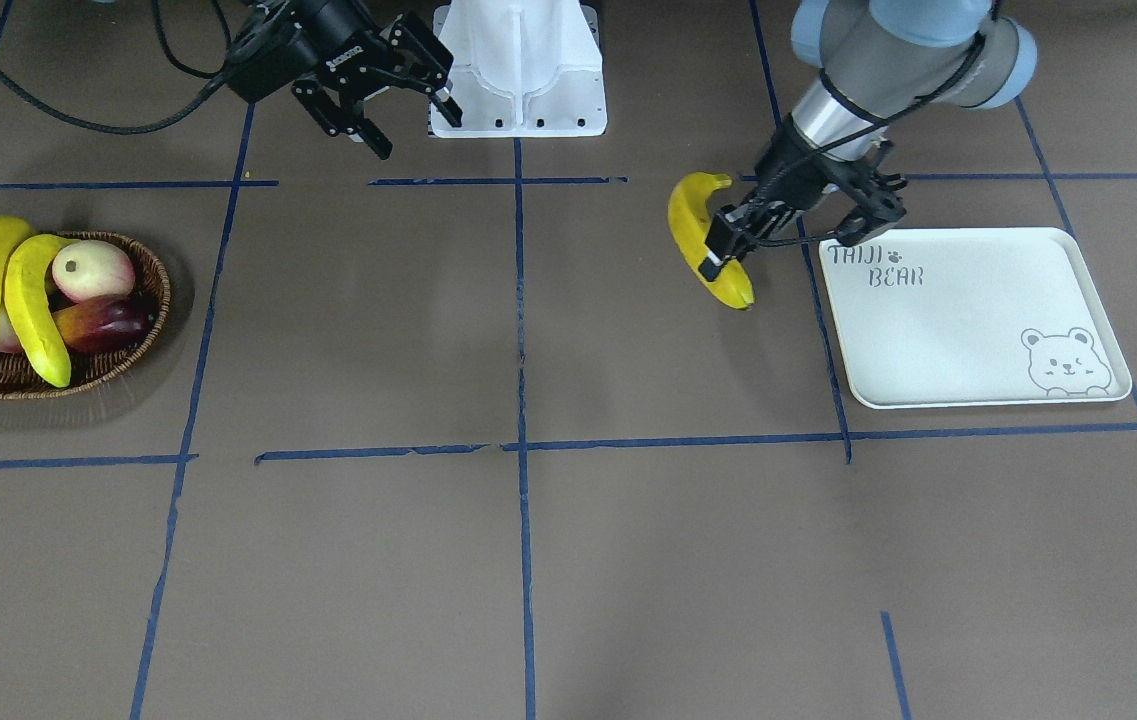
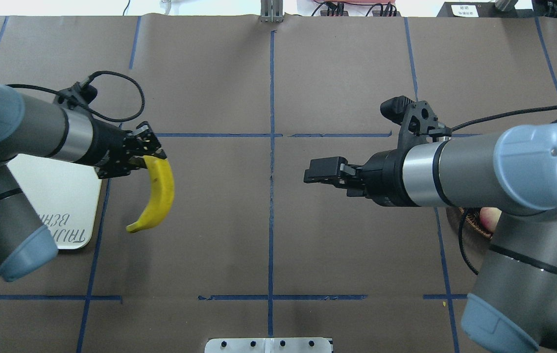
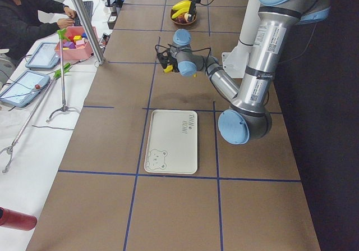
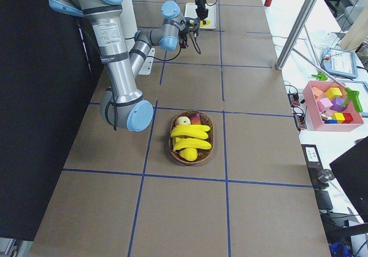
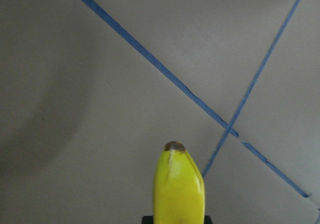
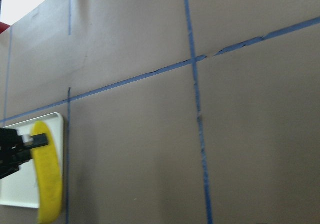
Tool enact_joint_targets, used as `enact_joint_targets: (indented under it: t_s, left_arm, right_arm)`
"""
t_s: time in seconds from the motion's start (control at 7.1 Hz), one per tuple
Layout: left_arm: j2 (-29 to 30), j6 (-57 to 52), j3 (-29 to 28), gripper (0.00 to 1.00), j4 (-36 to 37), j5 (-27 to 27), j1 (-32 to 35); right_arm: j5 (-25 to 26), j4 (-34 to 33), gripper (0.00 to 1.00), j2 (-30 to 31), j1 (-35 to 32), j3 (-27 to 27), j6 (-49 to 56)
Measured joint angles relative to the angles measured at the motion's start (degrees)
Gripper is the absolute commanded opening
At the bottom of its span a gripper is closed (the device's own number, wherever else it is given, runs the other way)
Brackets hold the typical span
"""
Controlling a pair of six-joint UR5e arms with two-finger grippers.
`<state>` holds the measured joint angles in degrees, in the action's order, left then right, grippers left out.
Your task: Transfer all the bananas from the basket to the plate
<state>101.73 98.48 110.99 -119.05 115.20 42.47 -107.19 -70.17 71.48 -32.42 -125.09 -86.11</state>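
My left gripper [image 1: 723, 250] is shut on one banana [image 1: 703, 240], held above the table just beside the plate's [image 1: 968, 330] lettered corner. The overhead view shows this gripper [image 2: 136, 158] clamping the banana [image 2: 158, 196] near its upper end, with the plate [image 2: 62, 196] partly under the arm. The left wrist view shows only the banana's tip [image 5: 177, 189] over the bare table. Three bananas [image 1: 33, 310] lie in the wicker basket [image 1: 118, 365] at the far side. My right gripper [image 1: 415, 125] hangs open and empty near the robot base, away from the basket.
A pale apple-like fruit [image 1: 93, 270] and a red-purple fruit [image 1: 103, 322] share the basket. The white robot base [image 1: 518, 70] stands midway along the table's edge. Blue tape lines grid the brown table. A person sits at a side desk [image 3: 33, 15] with a pink bin of blocks [image 3: 76, 43].
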Motion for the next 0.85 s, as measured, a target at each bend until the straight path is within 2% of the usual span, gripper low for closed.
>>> enact_joint_targets:
  t_s: [0.28,0.42,0.56,0.85]
  left_arm:
    - [-12.0,-15.5,0.5,0.00,0.0,-0.2,3.8]
    - [-16.1,-21.9,-0.1,0.00,0.0,-0.2,5.9]
    - [-18.7,-27.0,-1.5,0.00,-0.1,-0.2,8.0]
    - [-20.0,-31.5,-6.0,0.00,-0.3,-0.2,11.5]
  right_arm:
    - [-3.8,-7.2,1.00,3.1,-4.6,-0.3,9.3]
    - [-5.0,-8.3,1.00,5.6,-6.4,-0.4,13.8]
    - [-7.3,-8.6,1.00,8.2,-9.0,-0.4,18.3]
    - [-12.7,-8.6,1.00,11.8,-14.5,-0.5,24.7]
